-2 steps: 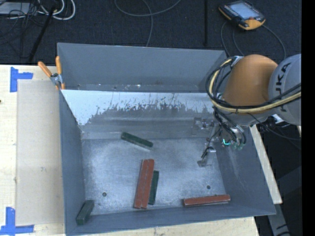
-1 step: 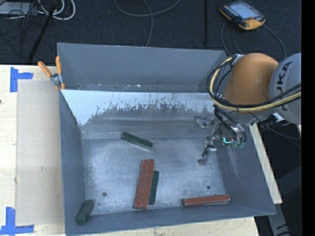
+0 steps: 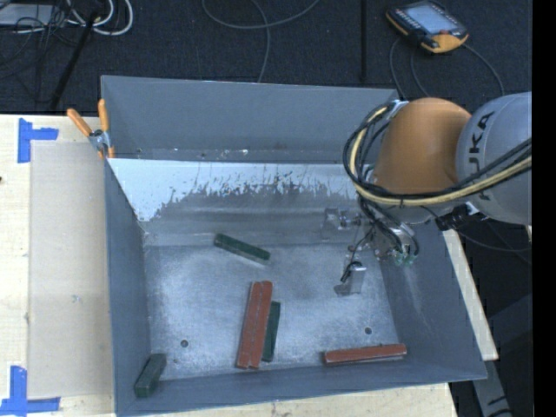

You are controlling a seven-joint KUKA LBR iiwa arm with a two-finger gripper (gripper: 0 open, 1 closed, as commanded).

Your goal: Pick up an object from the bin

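My gripper (image 3: pixel 352 278) hangs under the orange wrist cover in the right half of the bin, above bare floor. A long red-brown bar (image 3: pixel 254 324) lies to its lower left, with a thin dark green bar (image 3: pixel 273 330) tight against its right side. Another red-brown bar (image 3: pixel 365 354) lies flat near the front wall, below the gripper. A dark green bar (image 3: pixel 241 248) rests to the gripper's left, near the back slope. The gripper touches none of them.
A short dark green block (image 3: pixel 149 374) sits in the front left corner. The arm and its cables cover the bin's right rear corner. Bare floor lies around the bars in the middle of the bin.
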